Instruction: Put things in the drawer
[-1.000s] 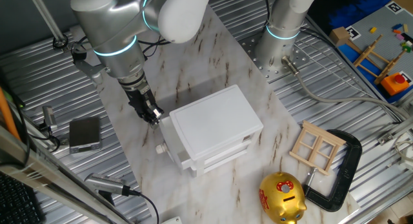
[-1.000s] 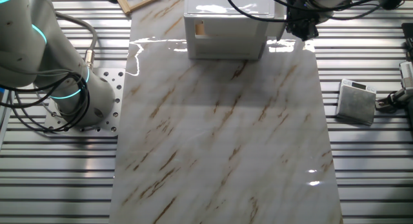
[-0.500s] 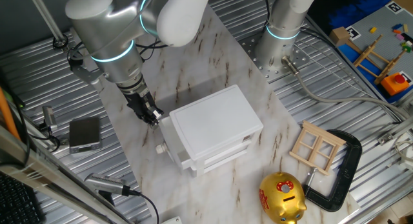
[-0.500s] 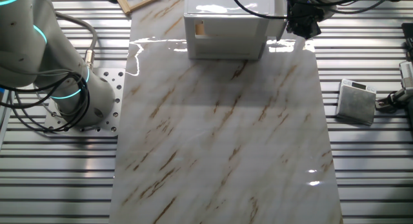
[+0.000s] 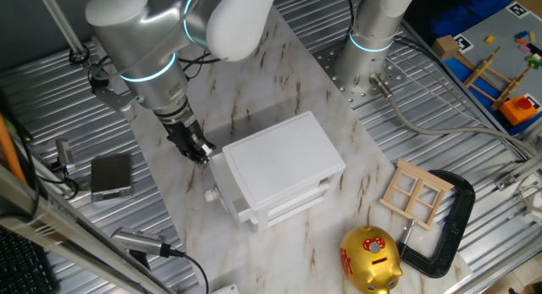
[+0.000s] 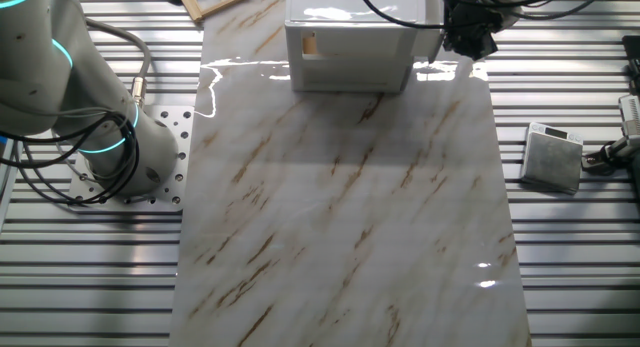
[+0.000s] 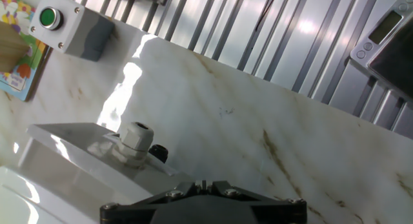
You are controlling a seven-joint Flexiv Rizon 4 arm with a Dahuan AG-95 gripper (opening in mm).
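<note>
The white cabinet (image 5: 284, 163) stands mid-table, and its top drawer (image 5: 223, 179) looks slightly open. My gripper (image 5: 201, 152) is at the cabinet's upper left corner, against the top drawer's front. Its jaws are shut, and that drawer's knob is just beyond them. In the hand view the gripper (image 7: 202, 184) is shut at the bottom edge, with a round white knob (image 7: 135, 137) on the white front (image 7: 64, 143) just beyond. In the other fixed view the gripper (image 6: 468, 42) is beside the cabinet (image 6: 350, 47). A tiny brown block (image 6: 310, 45) shows against the cabinet's wall.
A gold piggy bank (image 5: 370, 258), a wooden window frame (image 5: 412, 191) and a black clamp (image 5: 449, 222) lie right of the cabinet. A grey scale (image 5: 111, 174) sits left of the marble mat. A green-button box (image 7: 71, 27) is ahead in the hand view. The second arm's base (image 5: 364, 61) stands at the back.
The arm's upper body has shifted slightly to the left. The gripper stays shut at the cabinet's corner, and the drawer shows no clear movement.
</note>
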